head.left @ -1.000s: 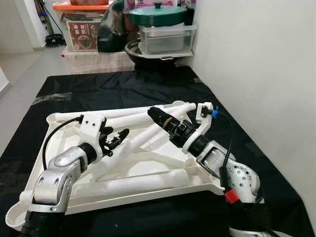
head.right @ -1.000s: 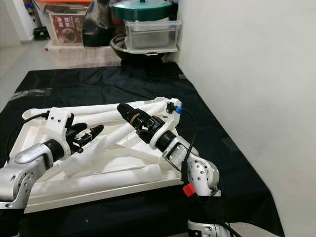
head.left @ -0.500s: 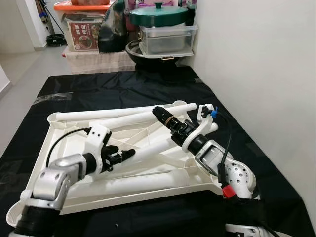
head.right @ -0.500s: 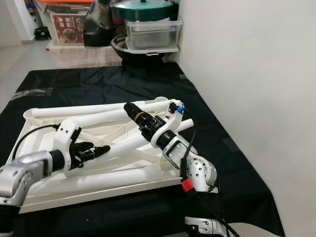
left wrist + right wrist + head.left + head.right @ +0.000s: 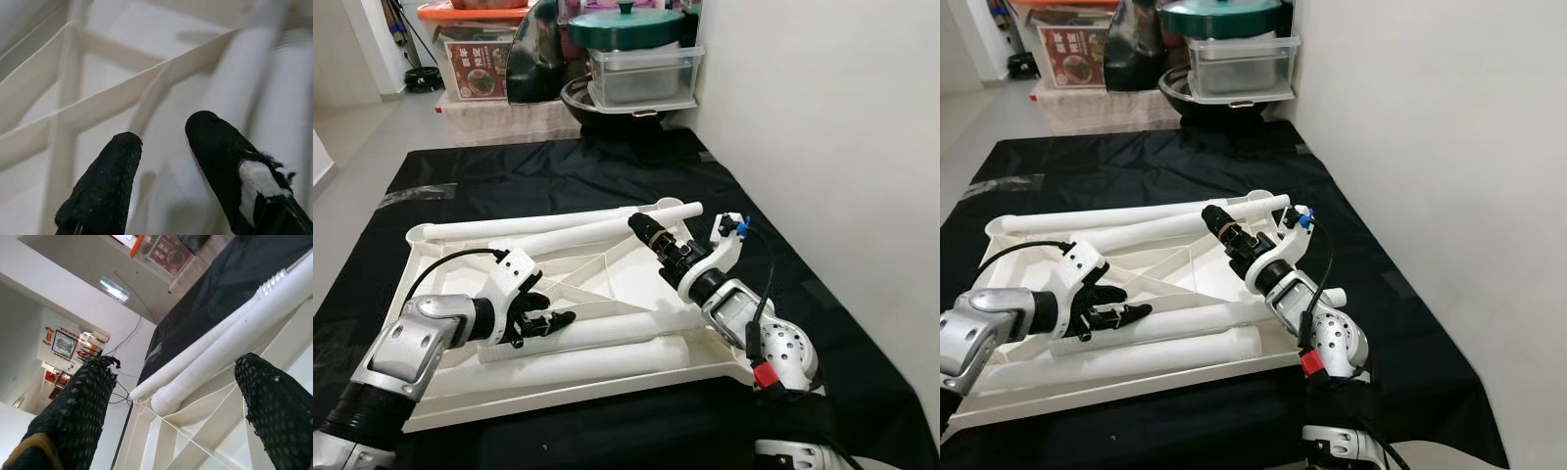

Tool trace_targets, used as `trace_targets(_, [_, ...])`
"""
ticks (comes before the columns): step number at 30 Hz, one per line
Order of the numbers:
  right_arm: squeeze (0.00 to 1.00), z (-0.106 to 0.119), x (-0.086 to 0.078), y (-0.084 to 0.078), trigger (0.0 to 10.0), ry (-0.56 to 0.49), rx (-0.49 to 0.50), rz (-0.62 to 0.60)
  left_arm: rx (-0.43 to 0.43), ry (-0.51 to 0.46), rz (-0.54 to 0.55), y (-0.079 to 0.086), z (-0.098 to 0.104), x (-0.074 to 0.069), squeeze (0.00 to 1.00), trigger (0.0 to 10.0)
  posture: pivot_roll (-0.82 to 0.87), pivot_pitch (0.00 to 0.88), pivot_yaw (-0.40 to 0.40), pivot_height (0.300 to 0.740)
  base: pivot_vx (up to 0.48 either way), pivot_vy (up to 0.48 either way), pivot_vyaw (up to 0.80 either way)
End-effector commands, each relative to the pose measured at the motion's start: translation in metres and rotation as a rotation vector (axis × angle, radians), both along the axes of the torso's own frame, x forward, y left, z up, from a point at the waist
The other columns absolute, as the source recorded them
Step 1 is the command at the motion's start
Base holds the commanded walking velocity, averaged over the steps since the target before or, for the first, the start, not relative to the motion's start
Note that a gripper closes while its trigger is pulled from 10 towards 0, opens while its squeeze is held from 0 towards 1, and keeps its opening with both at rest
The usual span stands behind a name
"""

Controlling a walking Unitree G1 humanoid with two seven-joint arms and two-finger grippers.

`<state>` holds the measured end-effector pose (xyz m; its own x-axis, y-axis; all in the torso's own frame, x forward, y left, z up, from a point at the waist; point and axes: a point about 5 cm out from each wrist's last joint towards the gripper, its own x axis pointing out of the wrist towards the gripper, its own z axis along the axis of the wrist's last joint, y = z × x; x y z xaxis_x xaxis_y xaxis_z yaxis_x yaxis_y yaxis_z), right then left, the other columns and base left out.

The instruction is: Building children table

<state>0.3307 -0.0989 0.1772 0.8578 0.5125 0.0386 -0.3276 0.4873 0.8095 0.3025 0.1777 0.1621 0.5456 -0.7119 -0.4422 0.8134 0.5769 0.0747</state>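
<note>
A white children's table top [image 5: 423, 284] lies upside down on a black cloth, ribs facing up. Two long white legs [image 5: 548, 226] rest along its far edge. Two more legs lie flat near the front: one [image 5: 626, 327] just past my left gripper, and a thicker one [image 5: 578, 360] nearer me. My left gripper [image 5: 556, 319] hovers low over the ribs at the end of that leg, open, with nothing between its fingers [image 5: 105, 171]. My right gripper [image 5: 642, 227] reaches toward the far legs, and in its wrist view they [image 5: 230, 338] show between its wide-open fingers [image 5: 271, 401].
The black cloth [image 5: 558, 176] covers the work table around the table top. Plastic boxes, a green-lidded pot [image 5: 626, 27] and a wok are stacked at the back. A white wall [image 5: 822, 147] runs close along the right. Bare floor [image 5: 352, 137] lies at the back left.
The leg held slanting between both grippers has come down and now lies flat in the table top. My left gripper has let go of it. My right gripper has shifted to the right and a little lower.
</note>
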Motion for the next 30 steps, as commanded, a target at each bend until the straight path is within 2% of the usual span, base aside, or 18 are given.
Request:
trace_targets(1, [0.00, 0.000, 0.001, 0.001, 10.0, 0.010, 0.017, -0.011, -0.003, -0.001, -0.037, 0.000, 0.001, -0.003, 0.00, 10.0, 0.02, 0.000, -0.011, 0.740, 0.000, 0.000, 0.00])
trace_targets(8, [0.00, -0.002, 0.002, 0.002, 10.0, 0.026, 0.011, -0.012, 0.010, 0.003, -0.055, 0.003, 0.000, -0.003, 0.00, 10.0, 0.02, 0.000, -0.014, 0.740, 0.000, 0.000, 0.00])
trace_targets(11, [0.00, -0.003, 0.004, 0.001, 10.0, 0.037, 0.010, -0.020, 0.007, 0.013, -0.113, 0.001, 0.001, -0.003, 0.00, 10.0, 0.02, 0.000, -0.014, 0.740, 0.000, 0.000, 0.00])
trace_targets(13, [0.00, -0.003, 0.004, 0.001, 10.0, 0.037, 0.010, -0.020, 0.007, 0.013, -0.113, 0.001, 0.001, -0.003, 0.00, 10.0, 0.02, 0.000, -0.014, 0.740, 0.000, 0.000, 0.00])
trace_targets(15, [0.00, -0.003, 0.004, 0.001, 10.0, 0.041, 0.010, -0.021, 0.020, 0.027, -0.114, 0.001, -0.003, -0.002, 0.00, 10.0, 0.02, 0.000, -0.011, 0.740, 0.000, 0.000, 0.00])
trace_targets(16, [0.00, -0.005, 0.004, 0.001, 10.0, 0.049, 0.009, -0.026, 0.030, 0.061, -0.110, 0.003, -0.012, 0.000, 0.00, 10.0, 0.01, 0.000, -0.007, 0.740, 0.000, 0.000, 0.00])
trace_targets(21, [0.00, -0.005, 0.004, 0.000, 10.0, 0.055, 0.009, -0.034, 0.021, 0.084, -0.128, 0.004, -0.015, -0.001, 0.00, 10.0, 0.01, 0.000, -0.003, 0.740, 0.000, 0.000, 0.00])
trace_targets(27, [0.00, -0.007, 0.004, 0.000, 10.0, 0.072, 0.012, -0.041, 0.068, 0.140, -0.113, 0.011, -0.032, -0.002, 0.00, 10.0, 0.01, 0.000, -0.004, 0.740, 0.000, 0.000, 0.00])
trace_targets(30, [0.00, -0.007, 0.004, 0.000, 10.0, 0.072, 0.012, -0.041, 0.068, 0.140, -0.113, 0.011, -0.032, -0.002, 0.00, 10.0, 0.01, 0.000, -0.004, 0.740, 0.000, 0.000, 0.00])
